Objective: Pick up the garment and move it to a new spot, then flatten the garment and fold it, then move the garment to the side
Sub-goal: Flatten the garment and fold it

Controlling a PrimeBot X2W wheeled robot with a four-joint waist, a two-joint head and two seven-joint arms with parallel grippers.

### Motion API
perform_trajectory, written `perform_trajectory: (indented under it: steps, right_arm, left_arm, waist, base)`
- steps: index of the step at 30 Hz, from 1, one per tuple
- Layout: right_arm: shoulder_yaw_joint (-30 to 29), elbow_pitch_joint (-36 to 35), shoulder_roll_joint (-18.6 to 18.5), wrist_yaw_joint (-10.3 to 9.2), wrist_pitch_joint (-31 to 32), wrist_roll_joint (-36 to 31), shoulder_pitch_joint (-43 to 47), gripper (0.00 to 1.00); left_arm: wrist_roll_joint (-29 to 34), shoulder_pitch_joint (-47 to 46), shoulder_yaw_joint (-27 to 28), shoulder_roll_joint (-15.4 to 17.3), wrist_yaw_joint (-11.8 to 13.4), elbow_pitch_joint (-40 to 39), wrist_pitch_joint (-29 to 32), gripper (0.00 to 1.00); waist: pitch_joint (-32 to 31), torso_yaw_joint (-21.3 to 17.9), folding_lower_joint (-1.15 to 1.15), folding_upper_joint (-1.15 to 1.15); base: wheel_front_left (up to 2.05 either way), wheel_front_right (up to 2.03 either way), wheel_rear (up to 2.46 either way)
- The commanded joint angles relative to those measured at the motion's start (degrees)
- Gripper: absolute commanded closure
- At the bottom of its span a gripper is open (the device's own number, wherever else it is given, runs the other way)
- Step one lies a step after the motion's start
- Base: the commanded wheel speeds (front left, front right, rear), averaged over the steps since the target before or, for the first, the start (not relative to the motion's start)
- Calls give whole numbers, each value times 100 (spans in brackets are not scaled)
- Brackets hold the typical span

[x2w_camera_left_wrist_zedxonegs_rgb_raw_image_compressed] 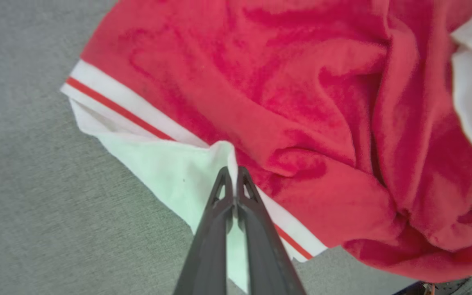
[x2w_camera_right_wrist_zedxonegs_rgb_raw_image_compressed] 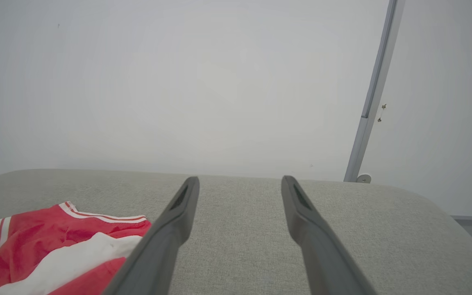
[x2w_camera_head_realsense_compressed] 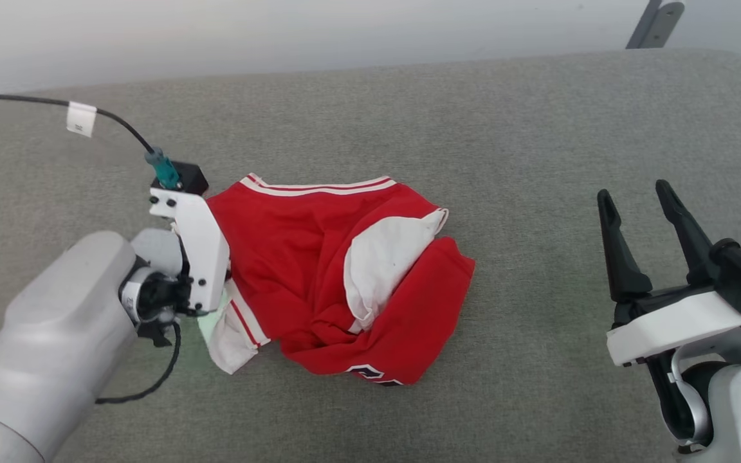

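The shirt (x2w_camera_head_realsense_compressed: 306,257) lies crumpled on the worktop (x2w_camera_head_realsense_compressed: 505,128). Your left jaws pinch its white sleeve (x2w_camera_left_wrist_zedxonegs_rgb_raw_image_compressed: 158,164). Your right jaws are spread, well apart from it. Moving, flattening and folding are left.

On the shirt (x2w_camera_head_realsense_compressed: 293,257), the print (x2w_camera_head_realsense_compressed: 374,374) is mostly folded under at the near edge, unreadable. The left wrist view crops the shirt at top and right; the right wrist view, at bottom left.
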Motion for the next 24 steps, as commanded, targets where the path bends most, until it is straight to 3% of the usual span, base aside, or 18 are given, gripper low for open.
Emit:
perform_trajectory:
  steps: [1, 7, 19, 20, 21, 22, 23, 24]
  right_arm:
    - [-32, -19, -6, 1, 5, -32, 14, 0]
    - [-81, -46, 19, 1, 19, -48, 44, 0]
    - [-167, -127, 18, 1, 49, -62, 111, 0]
    - [-172, -128, 23, 1, 49, -61, 111, 0]
    - [-178, -127, 25, 1, 51, -59, 113, 0]
    - [-180, -125, 26, 1, 52, -61, 111, 0]
    - [-178, -122, 27, 1, 56, -62, 107, 0]
    - [-173, -121, 30, 1, 59, -62, 102, 0]
  left_arm:
    - [-35, -92, 49, 23, -22, 25, -53, 100]
    - [-81, -119, 176, 154, 25, 20, -199, 100]
    - [-215, 463, 321, 813, 591, -121, -299, 100]
    - [-255, 511, 347, 826, 620, -133, -324, 90]
    - [-249, 555, 370, 828, 633, -140, -351, 71]
    - [-261, 592, 380, 831, 632, -143, -373, 42]
    - [-283, 621, 399, 840, 648, -151, -411, 0]
    - [-302, 638, 422, 841, 674, -157, -443, 0]
  waist:
    - [-15, 52, 0, 0]
    - [-41, 142, 0, 0]
    - [-6, 218, 0, 0]
    - [-6, 224, 0, 0]
    - [-6, 230, 0, 0]
    - [-7, 236, 0, 0]
    - [-10, 243, 0, 0]
    - [-14, 249, 0, 0]
  base:
    - [0, 0, 0]
    - [0, 0, 0]
    - [0, 0, 0]
    - [0, 0, 0]
    - [0, 0, 0]
    - [0, 0, 0]
    - [0, 0, 0]
    - [0, 0, 0]
